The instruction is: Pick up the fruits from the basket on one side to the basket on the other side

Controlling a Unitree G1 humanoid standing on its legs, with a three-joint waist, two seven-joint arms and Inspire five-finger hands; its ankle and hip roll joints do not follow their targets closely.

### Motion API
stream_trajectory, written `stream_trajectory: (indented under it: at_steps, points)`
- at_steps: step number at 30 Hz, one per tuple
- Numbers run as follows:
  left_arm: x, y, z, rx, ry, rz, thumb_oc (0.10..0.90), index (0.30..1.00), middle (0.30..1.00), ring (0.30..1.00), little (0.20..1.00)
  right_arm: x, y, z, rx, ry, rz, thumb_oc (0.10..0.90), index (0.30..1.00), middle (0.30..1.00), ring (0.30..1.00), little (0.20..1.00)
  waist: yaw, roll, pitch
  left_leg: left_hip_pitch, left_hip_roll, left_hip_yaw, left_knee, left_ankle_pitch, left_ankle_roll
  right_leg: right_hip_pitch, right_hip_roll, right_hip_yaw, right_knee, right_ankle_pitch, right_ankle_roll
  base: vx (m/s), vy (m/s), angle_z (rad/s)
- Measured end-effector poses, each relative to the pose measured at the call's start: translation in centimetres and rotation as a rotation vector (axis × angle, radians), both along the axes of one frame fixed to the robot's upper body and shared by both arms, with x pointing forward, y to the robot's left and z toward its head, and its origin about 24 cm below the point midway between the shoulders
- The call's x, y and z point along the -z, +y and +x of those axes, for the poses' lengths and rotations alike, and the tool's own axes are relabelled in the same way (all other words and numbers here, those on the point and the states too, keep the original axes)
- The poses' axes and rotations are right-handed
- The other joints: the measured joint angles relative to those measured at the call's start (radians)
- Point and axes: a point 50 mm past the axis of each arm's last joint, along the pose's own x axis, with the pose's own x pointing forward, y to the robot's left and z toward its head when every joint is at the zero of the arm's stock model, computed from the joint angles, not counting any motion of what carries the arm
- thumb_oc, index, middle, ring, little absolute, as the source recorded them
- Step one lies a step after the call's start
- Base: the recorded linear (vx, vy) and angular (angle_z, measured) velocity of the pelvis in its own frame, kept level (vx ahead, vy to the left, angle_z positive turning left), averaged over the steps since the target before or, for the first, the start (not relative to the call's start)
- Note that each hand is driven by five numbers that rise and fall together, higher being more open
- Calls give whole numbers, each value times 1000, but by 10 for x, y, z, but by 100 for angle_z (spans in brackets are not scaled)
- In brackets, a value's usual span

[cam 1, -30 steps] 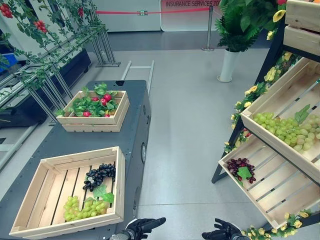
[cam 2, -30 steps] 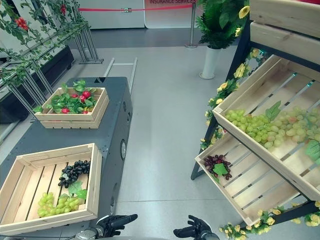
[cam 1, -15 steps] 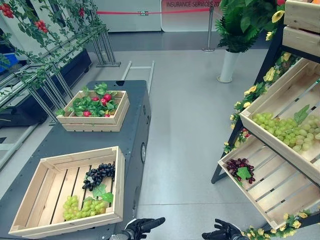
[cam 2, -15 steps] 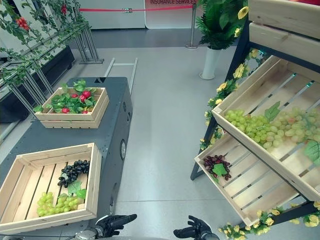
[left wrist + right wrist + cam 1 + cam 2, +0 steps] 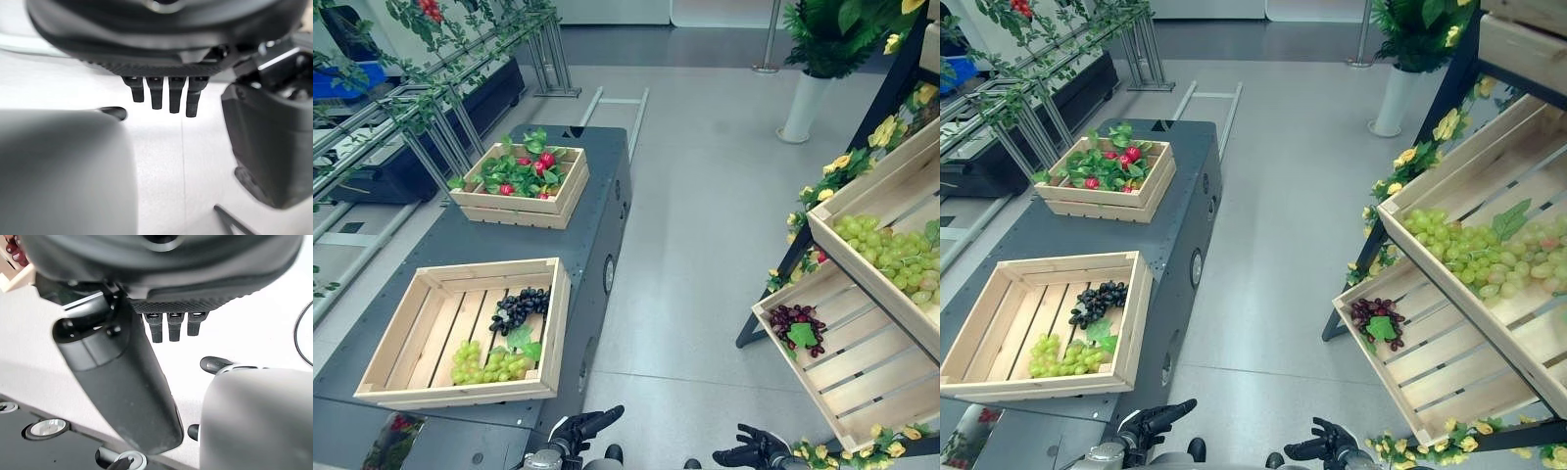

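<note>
Left hand (image 5: 166, 54) dark, along the frame edge. Fingers (image 5: 155, 95) straight, side by side, holding nothing. Pale grey floor (image 5: 161, 161) beyond them, out of focus.

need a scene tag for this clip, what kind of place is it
Probably a mock fruit-stall demo in an exhibition hall: wooden crates of grapes, a slanted display shelf, and a potted plant on polished floor.
</note>
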Motion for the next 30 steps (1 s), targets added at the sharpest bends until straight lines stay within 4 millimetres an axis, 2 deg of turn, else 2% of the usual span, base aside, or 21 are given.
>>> stream_trajectory:
  at_steps: [1, 2, 5, 7, 8, 9, 10, 11, 12, 14, 15, 17, 20, 23, 24, 26, 27, 29, 30]
  points:
    - [0, 1, 0, -6, 0, 0, 800, 900, 900, 900, 900, 0, 0, 0, 0, 1, -1, 800, 900, 900, 900, 900, 0, -2, 0, -3, -3, 6, 15, -1, 3, 2, -7, -1, 0, 2, -3, 127, 81, -8]
    - [0, 1, -1, -8, 1, 1, 800, 900, 900, 900, 900, 1, -1, -3, 1, 7, -2, 800, 900, 900, 900, 900, -2, -4, 0, -1, -4, 27, 21, -24, 27, 12, -19, -3, -3, 2, -3, 136, 106, -1]
    - [-2, -2, 5, -1, -21, -3, 800, 900, 900, 900, 900, 2, -1, -10, 2, 23, -1, 800, 900, 900, 900, 900, -16, -5, 0, 18, 6, 51, -60, -28, 32, 17, -23, -7, -10, 3, -1, 208, 199, 13]
    - [-3, -7, 13, 3, -37, -9, 800, 900, 900, 900, 900, 2, -1, -11, 4, 26, -1, 800, 900, 900, 900, 900, -14, -12, 5, -6, 31, 153, -179, -15, 14, 21, -17, -32, -41, 5, 0, 241, 210, 41]
    - [-3, -7, 13, 4, -38, -9, 800, 900, 900, 900, 900, 2, -1, -9, 3, 22, 0, 800, 900, 900, 900, 900, -12, -14, 9, -18, 38, 170, -190, -11, 16, 23, -17, -36, -41, 9, 7, 340, 292, 50]
    - [-2, -7, 11, 1, -29, -5, 800, 900, 900, 900, 900, 2, 0, -8, 2, 17, 2, 800, 900, 900, 900, 900, -14, -9, 17, -36, 50, 222, -186, -10, 16, 45, -17, -67, -48, 9, 19, 294, 267, 48]
    - [-1, -6, 8, -15, -22, -8, 800, 900, 900, 900, 900, 2, -1, -11, 7, 19, 2, 800, 900, 900, 900, 900, -15, -19, 27, -34, 53, 250, -186, -11, 17, 67, -18, -90, -48, -4, 34, 345, 307, 57]
    - [-2, -5, 8, -21, -26, -8, 800, 900, 900, 900, 900, 3, -3, -15, 13, 22, -1, 800, 900, 900, 900, 900, -12, -10, 27, -27, 49, 255, -181, -15, 22, 87, -19, -103, -48, -21, 52, 244, 215, 38]
    - [-2, -4, 8, -25, -27, -8, 800, 900, 900, 900, 900, 3, -3, -16, 14, 22, -2, 800, 900, 900, 900, 900, -11, -4, 25, -21, 43, 249, -183, 2, 40, 96, -21, -102, -46, -28, 62, 296, 301, 16]
    - [-2, 0, 6, -27, -26, 2, 800, 900, 900, 900, 900, 3, -1, -14, 12, 6, 8, 800, 900, 900, 900, 900, 0, -19, 19, 6, -7, 245, -192, 57, 125, 114, -64, -103, -30, -53, 98, 281, 299, -10]
    - [-2, 2, 6, -23, -28, 2, 800, 900, 900, 900, 900, 3, 0, -14, 16, 1, 17, 800, 900, 900, 900, 900, 0, -25, 17, 19, -24, 241, -204, 58, 156, 120, -75, -104, -28, -58, 106, 299, 324, -7]
    - [-3, 5, 6, 0, -29, 4, 800, 900, 900, 900, 900, 3, 5, -12, 7, -18, 40, 800, 900, 900, 900, 900, -1, -31, 14, 39, -64, 238, -211, 35, 182, 124, -114, -112, 6, -62, 110, 263, 327, 7]
    - [-1, 2, 2, 47, -6, -22, 800, 900, 900, 900, 900, 0, 5, -5, -4, -51, 54, 800, 900, 900, 900, 900, -4, -11, 11, 54, -87, 212, -211, 11, 215, 91, -149, -138, 136, -69, 116, 149, 283, 28]
    - [-3, 4, 4, 102, -3, -1, 800, 900, 900, 900, 900, -8, 14, 16, -33, -141, 81, 800, 900, 900, 900, 900, 7, -9, 13, 67, -98, 180, -210, -9, 242, -35, -199, -125, 444, -81, 120, 95, 203, 36]
    - [-3, 4, 4, 112, -1, 3, 800, 900, 900, 900, 900, -10, 16, 21, -38, -162, 88, 800, 900, 900, 900, 900, 9, -9, 13, 72, -102, 172, -210, -13, 248, -65, -212, -119, 508, -86, 127, 61, 90, 31]
    - [-4, 4, 5, 123, 0, 4, 800, 900, 900, 900, 900, -17, 24, 35, -61, -224, 114, 800, 900, 900, 900, 900, 18, -12, 16, 81, -120, 144, -210, -24, 262, -146, -214, -75, 615, -96, 131, 111, 39, 36]
    - [-4, 1, 8, 142, -2, 1, 800, 900, 900, 900, 900, -21, 26, 43, -60, -258, 128, 800, 900, 900, 900, 900, 12, -7, 19, 83, -125, 111, -210, -28, 270, -177, -184, -45, 602, -111, 116, 115, -6, 51]
    - [-5, -4, 13, 170, -3, -5, 800, 900, 900, 900, 900, -25, 28, 49, -60, -294, 139, 800, 900, 900, 900, 900, -1, 8, 28, 87, -128, 46, -210, -21, 268, -194, -132, -17, 499, -112, 114, 117, -90, 79]
    - [-5, -5, 13, 176, -5, -8, 800, 900, 900, 900, 900, -25, 30, 49, -73, -299, 145, 800, 900, 900, 900, 900, -4, 4, 28, 87, -137, 18, -210, -20, 267, -210, -120, -10, 424, -109, 117, 155, -144, 105]
